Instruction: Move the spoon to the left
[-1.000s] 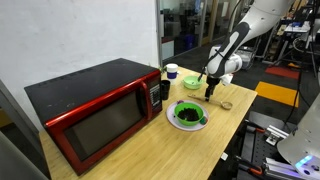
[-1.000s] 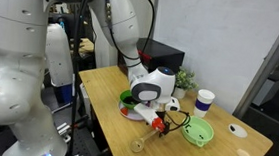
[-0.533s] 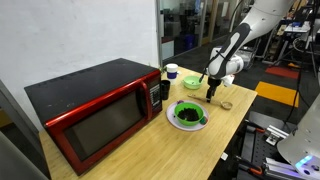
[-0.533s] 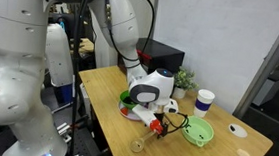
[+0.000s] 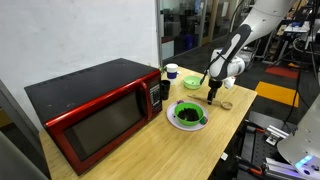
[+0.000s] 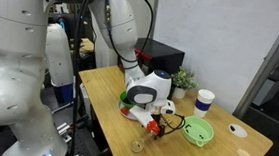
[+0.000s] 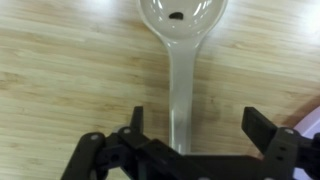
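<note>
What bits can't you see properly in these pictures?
- Wrist view: the tip of the spoon is cut off by the top edge.
- Wrist view: the end of the spoon's handle is hidden under the gripper.
- Exterior view: the dark stuff in the green bowl is too small to name.

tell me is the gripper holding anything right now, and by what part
Nothing is held. The gripper is open, astride the handle of the spoon, with gaps on both sides.

The pale spoon (image 7: 180, 75) lies flat, bowl up, its thin handle straight.
</note>
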